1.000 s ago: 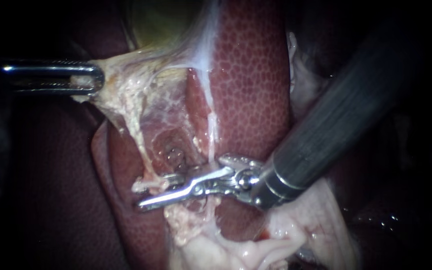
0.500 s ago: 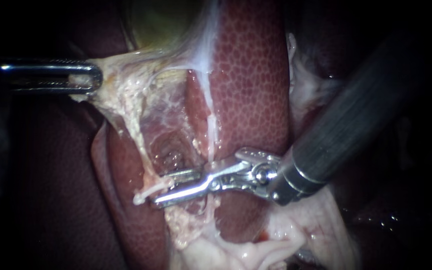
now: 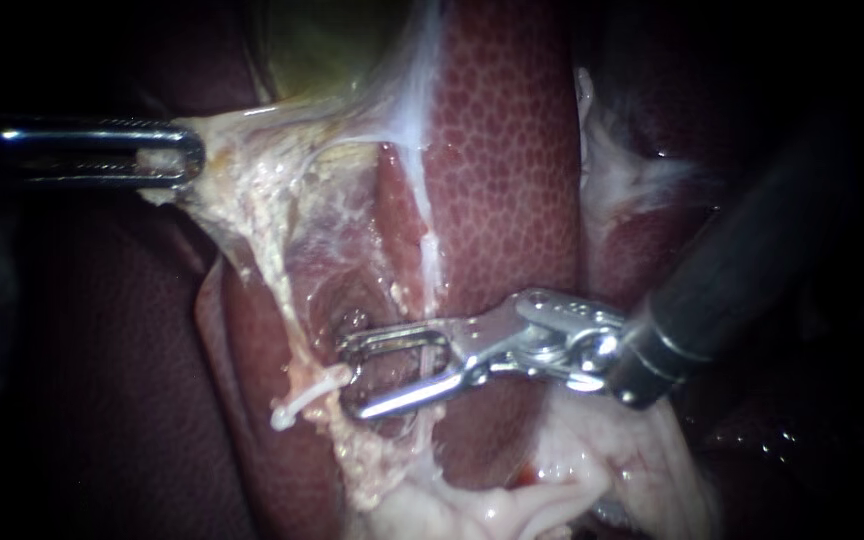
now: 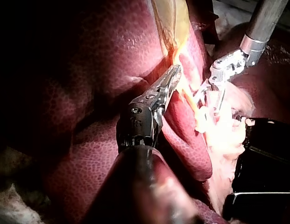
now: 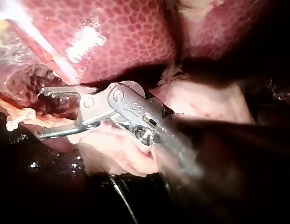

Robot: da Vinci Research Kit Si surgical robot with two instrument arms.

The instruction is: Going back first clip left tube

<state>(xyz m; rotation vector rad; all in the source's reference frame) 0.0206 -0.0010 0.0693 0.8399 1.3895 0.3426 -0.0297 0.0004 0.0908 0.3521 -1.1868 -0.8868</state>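
The jaws of the left instrument [image 3: 187,155] are seen as polished, mirror-bright metal, and those of the right instrument [image 3: 350,378] as silvery metal with duller joints, set on a matt dark shaft [image 3: 732,270]. The liver [image 3: 512,180] is shown wet, glossy and finely mottled; the pale tissue [image 3: 252,200] is seen rough, stringy and moist.

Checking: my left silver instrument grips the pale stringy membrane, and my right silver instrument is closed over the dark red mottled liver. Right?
Not quite. The right silver instrument is open, not closed: the endoscope view shows a clear gap at its tip, over the dark red mottled liver. The left silver instrument does grip the pale stringy membrane.
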